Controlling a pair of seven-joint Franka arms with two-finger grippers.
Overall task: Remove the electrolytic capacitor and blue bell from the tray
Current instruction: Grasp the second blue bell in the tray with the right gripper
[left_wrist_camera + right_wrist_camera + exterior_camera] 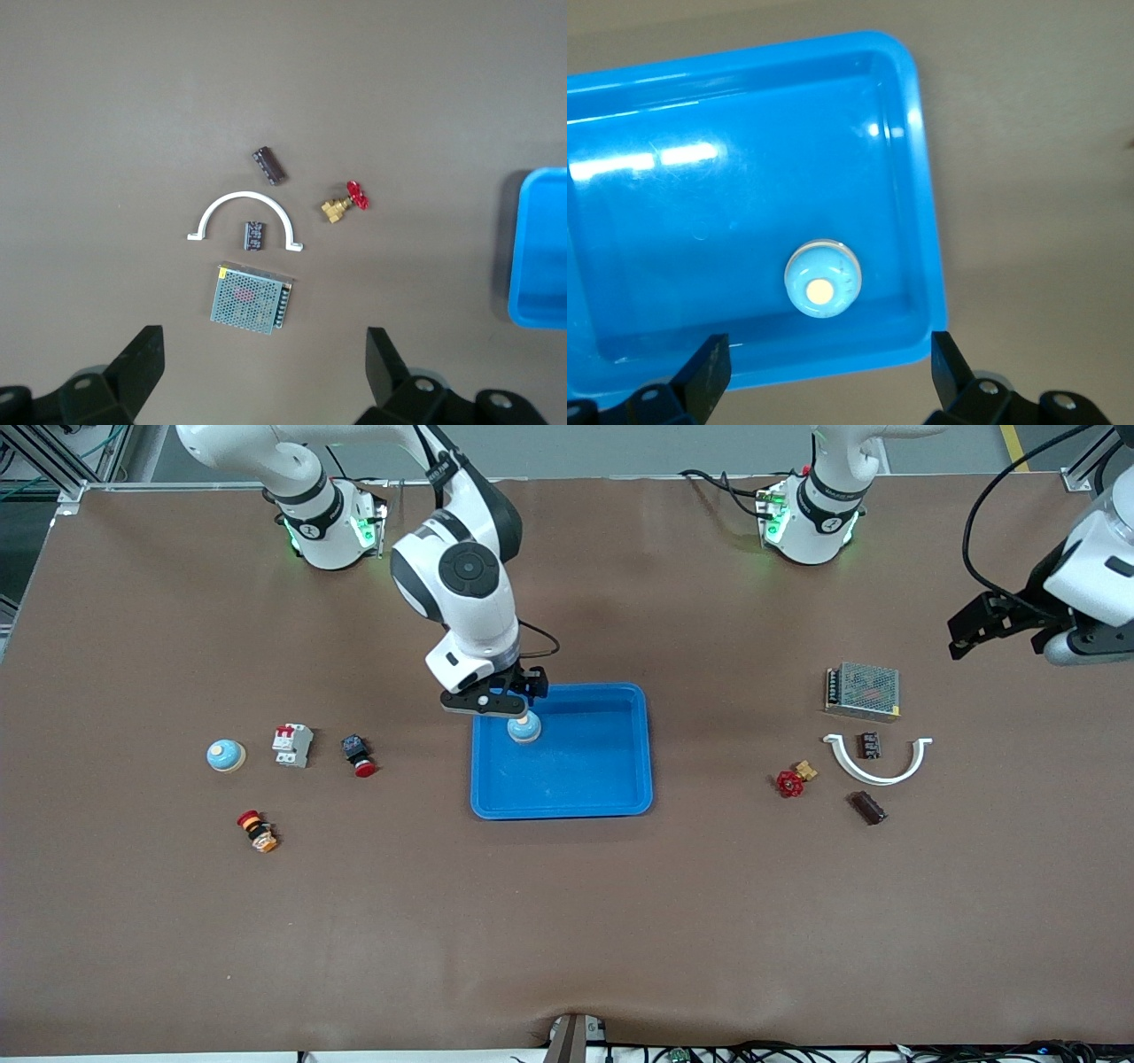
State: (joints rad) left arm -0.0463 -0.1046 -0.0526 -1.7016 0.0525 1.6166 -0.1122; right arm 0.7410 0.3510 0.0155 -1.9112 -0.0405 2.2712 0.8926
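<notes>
Nearest the camera lies a small red-and-orange button (257,831), not my concern. Over the tray (620,793) hangs my right gripper (523,707), jaws spread wide and empty, the blue bell (524,729) below it in the tray's corner nearest the right arm's base. I judge the bell light, rigid and slick-domed; I'd pinch its rim, not the crown. My left gripper (266,376) waits, open and empty, above the power supply (252,298).
</notes>
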